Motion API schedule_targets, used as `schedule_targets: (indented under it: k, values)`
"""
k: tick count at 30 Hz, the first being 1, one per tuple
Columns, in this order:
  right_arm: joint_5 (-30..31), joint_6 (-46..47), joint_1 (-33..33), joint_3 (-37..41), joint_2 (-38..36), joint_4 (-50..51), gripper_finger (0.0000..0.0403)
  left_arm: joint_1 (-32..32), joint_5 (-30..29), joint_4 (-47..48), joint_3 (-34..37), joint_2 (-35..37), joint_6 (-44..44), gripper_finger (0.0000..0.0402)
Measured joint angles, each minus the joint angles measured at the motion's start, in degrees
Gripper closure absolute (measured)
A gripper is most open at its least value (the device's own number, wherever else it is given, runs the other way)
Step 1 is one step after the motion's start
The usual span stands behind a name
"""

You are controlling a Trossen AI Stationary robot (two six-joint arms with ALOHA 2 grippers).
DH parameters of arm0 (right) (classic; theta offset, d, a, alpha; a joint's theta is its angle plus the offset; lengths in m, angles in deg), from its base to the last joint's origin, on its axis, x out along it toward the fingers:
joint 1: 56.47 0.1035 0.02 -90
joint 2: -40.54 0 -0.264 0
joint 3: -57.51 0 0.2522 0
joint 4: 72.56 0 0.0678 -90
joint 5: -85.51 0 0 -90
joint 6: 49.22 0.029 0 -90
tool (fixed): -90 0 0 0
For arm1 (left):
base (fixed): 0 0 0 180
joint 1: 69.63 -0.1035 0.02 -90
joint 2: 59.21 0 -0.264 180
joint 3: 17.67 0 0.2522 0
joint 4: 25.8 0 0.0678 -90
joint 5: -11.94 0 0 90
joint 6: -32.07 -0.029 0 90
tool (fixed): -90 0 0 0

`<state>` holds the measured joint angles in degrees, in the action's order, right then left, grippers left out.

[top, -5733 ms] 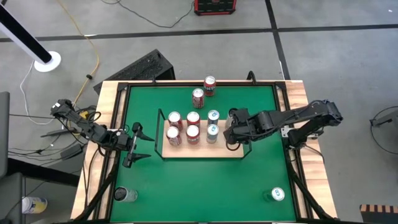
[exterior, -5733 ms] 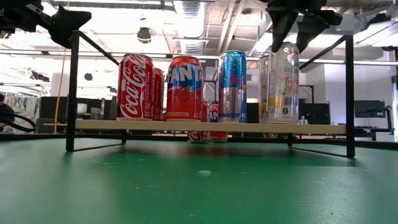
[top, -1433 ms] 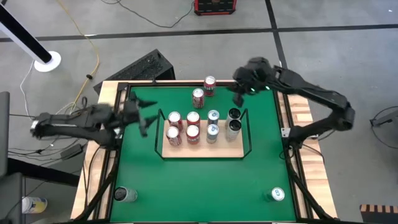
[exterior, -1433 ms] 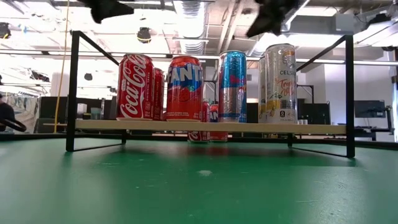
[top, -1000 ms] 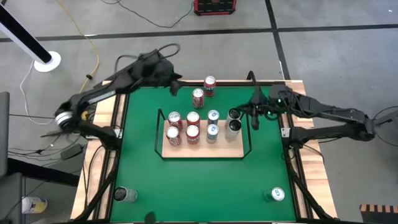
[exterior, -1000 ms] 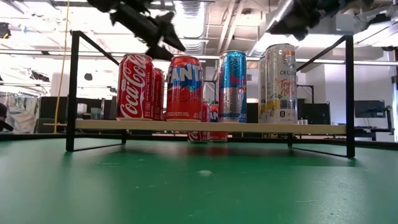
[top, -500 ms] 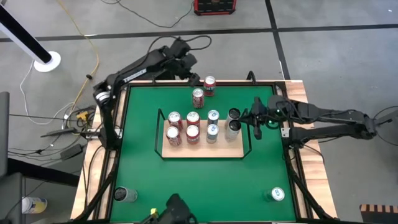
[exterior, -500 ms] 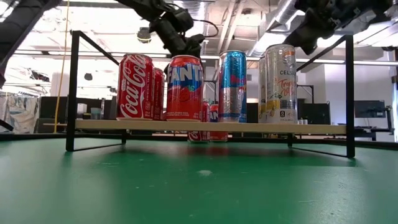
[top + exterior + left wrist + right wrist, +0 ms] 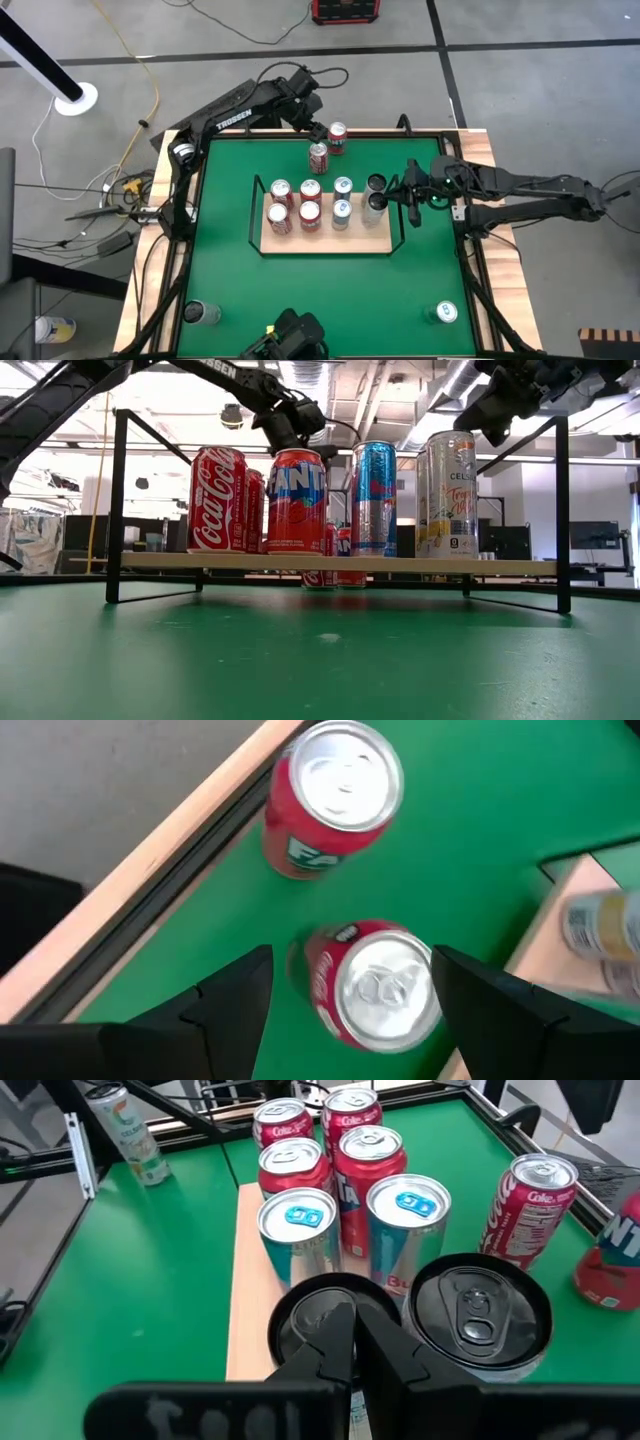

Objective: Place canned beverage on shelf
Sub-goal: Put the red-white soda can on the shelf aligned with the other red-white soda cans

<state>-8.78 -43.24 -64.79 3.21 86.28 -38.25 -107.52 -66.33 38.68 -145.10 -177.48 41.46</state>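
Note:
Two red cans stand on the green table beyond the shelf (image 9: 325, 241): a Coca-Cola can (image 9: 318, 156) and a Fanta can (image 9: 337, 135) by the far edge. My left gripper (image 9: 316, 138) hangs open above the Coca-Cola can (image 9: 375, 985), pointing steeply down, one finger on either side of it with a gap showing. Several cans stand upright on the shelf board (image 9: 245, 1310). My right gripper (image 9: 407, 200) is shut and hovers at the shelf's right end, above and beside the two black-topped cans (image 9: 480, 1315).
One loose can stands near the table's near left corner (image 9: 200, 312) and another near the near right corner (image 9: 445, 313). Black wire rails (image 9: 118, 505) rise at the shelf's short ends. The table's wooden far edge (image 9: 170, 850) runs close behind the Fanta can (image 9: 335, 795).
My left gripper has swung from the table's far left toward the two red cans at the far edge, coming down and tipping its fingers steeply downward over the Coca-Cola can, still open. My right gripper has risen a little by the shelf's right end.

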Motion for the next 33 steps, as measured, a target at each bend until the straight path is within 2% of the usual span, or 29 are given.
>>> schedule_targets:
  k: [9,22,33]
  values:
    - [1.8,0.6,0.0,0.0,0.0,-0.5,0.0361,0.0,-2.0,-3.3,0.3,-0.1,-1.5,0.0134]
    - [1.8,0.6,-0.1,0.1,1.2,-0.6,0.0361,0.5,-0.3,-3.9,0.3,-0.1,-2.7,0.0025]
    - [1.8,0.6,-0.1,0.0,4.2,-0.9,0.0361,5.6,-7.3,-2.8,0.3,0.0,-6.6,0.0019]
